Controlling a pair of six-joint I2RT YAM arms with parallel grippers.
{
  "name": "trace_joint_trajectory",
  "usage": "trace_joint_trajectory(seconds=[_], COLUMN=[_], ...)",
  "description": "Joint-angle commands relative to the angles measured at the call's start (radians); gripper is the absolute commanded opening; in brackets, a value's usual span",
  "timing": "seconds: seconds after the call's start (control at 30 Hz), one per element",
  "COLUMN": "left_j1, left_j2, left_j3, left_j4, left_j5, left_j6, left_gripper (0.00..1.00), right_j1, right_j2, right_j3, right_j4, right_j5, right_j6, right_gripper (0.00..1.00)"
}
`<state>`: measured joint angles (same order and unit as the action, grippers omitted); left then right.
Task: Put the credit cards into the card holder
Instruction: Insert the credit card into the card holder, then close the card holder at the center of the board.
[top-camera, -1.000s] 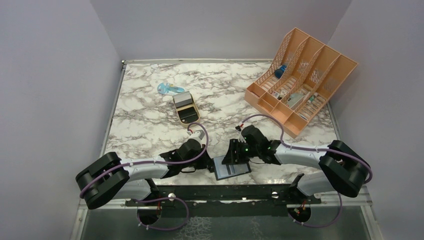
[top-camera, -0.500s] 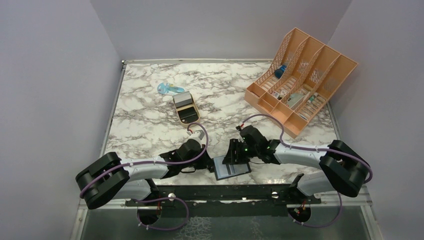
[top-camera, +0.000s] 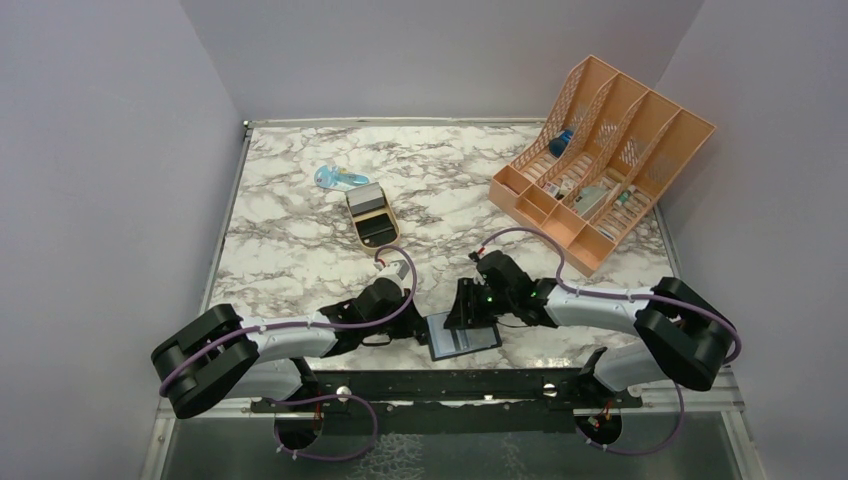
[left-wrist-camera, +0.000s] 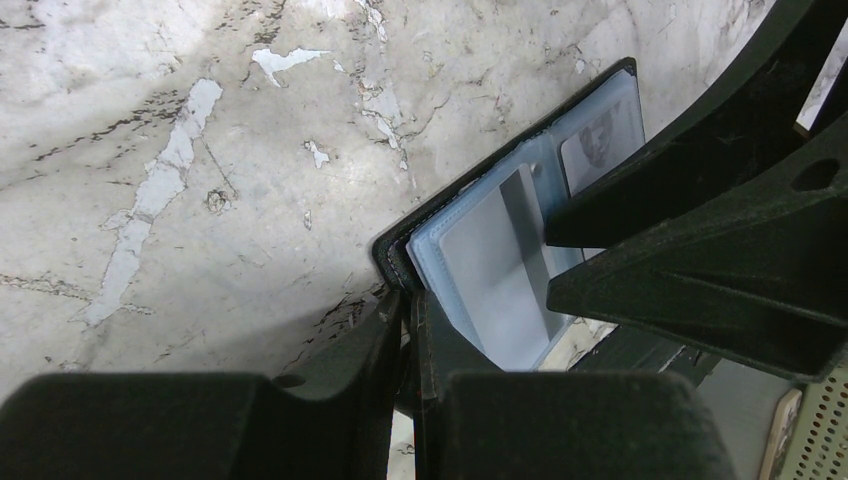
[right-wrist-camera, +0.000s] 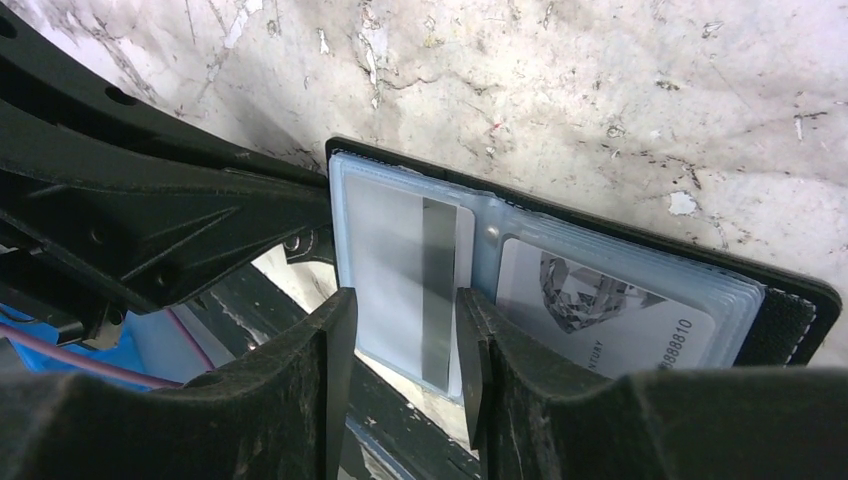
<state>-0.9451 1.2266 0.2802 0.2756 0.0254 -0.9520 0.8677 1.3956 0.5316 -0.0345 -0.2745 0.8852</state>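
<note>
left gripper (left-wrist-camera: 408, 318): clenched on the black cover edge of the card holder (left-wrist-camera: 425, 245). Both wrist views show this pinch.
right gripper (right-wrist-camera: 405, 300): fingers parted astride a grey striped card (right-wrist-camera: 400, 240). Cannot tell whether they press its edges.
striped card: at the holder's clear sleeve, its end within the holder's edge.
printed card (right-wrist-camera: 600, 310): sleeved, just outside the right gripper's fingers.
top view: holder lies open between both grippers, cards unreadable there.
</note>
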Motion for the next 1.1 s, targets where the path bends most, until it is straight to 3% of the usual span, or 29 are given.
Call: trace_joint_trajectory(seconds=[0.0,0.3,0.5,0.77,1.07], left_j1=[-0.009,-0.008,-0.009,-0.031,-0.054], left_j2=[-0.016,-0.171,-0.181,-0.022,0.031], left_j3=[0.02,0.125,0.118,0.126,0.122], left_j4=[-0.082,-0.306,-0.204,-0.033,-0.056], left_j5=[-0.018,-0.097,0.038,0.191,0.147], left_j6=[0.024,0.094,0.058,0.056,0.046], left_gripper=[0.13,0.34,0.35,0.35,0.35], right_j1=[0.01,0.008,-0.014,-0.115,-0.153], right_j2=[-0.015,-0.199,-0.273,-0.292,-0.243], right_j3=[0.036,0.046,0.032,-0.008,-0.058], right_j4=[-0.028,-0.243,-0.348,-0.361,-0.29], right_j5=[0.004,0.148,0.24,0.205,0.157], right_j6=[-0.034,-0.075,-0.105,-0.137,-0.142], right_gripper=[0.45,0.59,0.66,0.67,0.67])
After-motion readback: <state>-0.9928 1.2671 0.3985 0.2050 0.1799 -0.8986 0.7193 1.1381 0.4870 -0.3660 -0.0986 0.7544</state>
